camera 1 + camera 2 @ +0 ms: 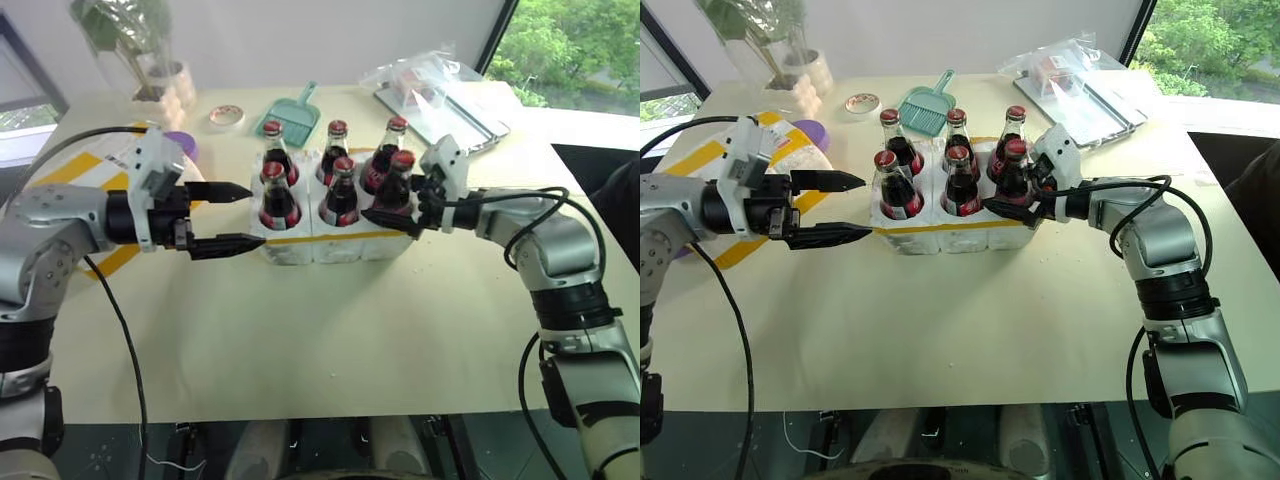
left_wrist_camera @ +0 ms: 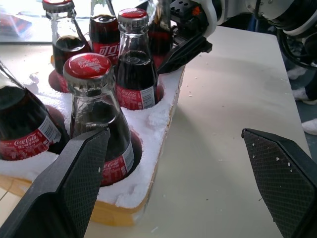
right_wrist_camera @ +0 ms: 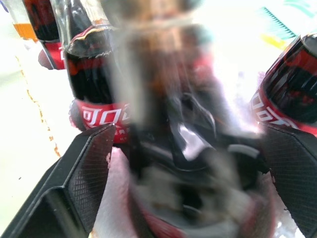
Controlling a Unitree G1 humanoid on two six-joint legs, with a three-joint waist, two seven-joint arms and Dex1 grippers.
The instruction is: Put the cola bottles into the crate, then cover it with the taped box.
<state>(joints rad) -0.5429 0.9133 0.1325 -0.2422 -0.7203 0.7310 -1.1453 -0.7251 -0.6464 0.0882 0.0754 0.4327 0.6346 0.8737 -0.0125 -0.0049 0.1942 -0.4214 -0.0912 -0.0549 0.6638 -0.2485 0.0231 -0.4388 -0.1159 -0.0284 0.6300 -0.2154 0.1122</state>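
Six cola bottles stand upright in the wells of the white foam crate [image 1: 330, 245] at mid-table, among them the front-left bottle [image 1: 278, 195] and the front-right bottle [image 1: 398, 185]. My right gripper [image 1: 393, 200] is open, with a finger on each side of the front-right bottle [image 3: 188, 129], which fills the gap between the fingers [image 3: 89, 168]. My left gripper [image 1: 255, 216] is open and hovers just off the crate's left end, close to the front-left bottle [image 2: 96, 114], with nothing between its fingers. The taped box [image 1: 715, 155] lies at the far left, mostly hidden behind my left arm.
Behind the crate lie a green dustpan [image 1: 290, 112] and a roll of tape [image 1: 226, 117]. At the back right sits a clear plastic bag over a flat tray [image 1: 440, 95]. A potted plant [image 1: 150, 60] stands at the back left. The table's front edge runs close below the arms.
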